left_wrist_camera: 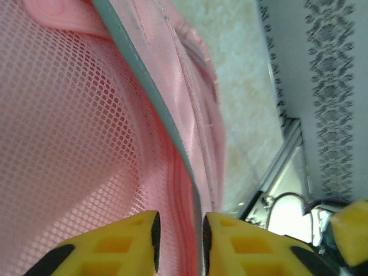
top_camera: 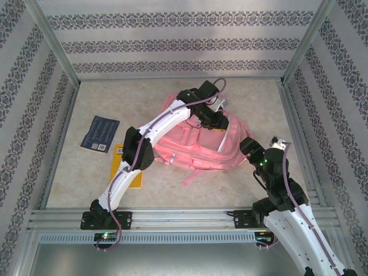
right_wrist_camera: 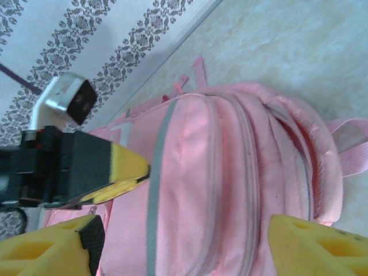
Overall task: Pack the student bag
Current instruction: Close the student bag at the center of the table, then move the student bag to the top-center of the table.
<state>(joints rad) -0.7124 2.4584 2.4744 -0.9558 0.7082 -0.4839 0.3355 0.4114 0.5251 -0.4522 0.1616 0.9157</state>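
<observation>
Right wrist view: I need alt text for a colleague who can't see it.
A pink student bag lies on the pale table, framed by the right gripper's wide-open yellow fingers, which hold nothing. At the left, the left gripper's yellow tips sit against the bag's side, with a patterned wall behind.

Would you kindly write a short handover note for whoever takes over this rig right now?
Left tool: fingers narrowly apart at a seam near the student bag's far end; grip unclear.
Right tool: open, facing the bag's right side, holding nothing.
Bag lies centrally; blue booklet and yellow book lie on the table to its left.
Done: nothing visibly packed. Left: pack both.
</observation>
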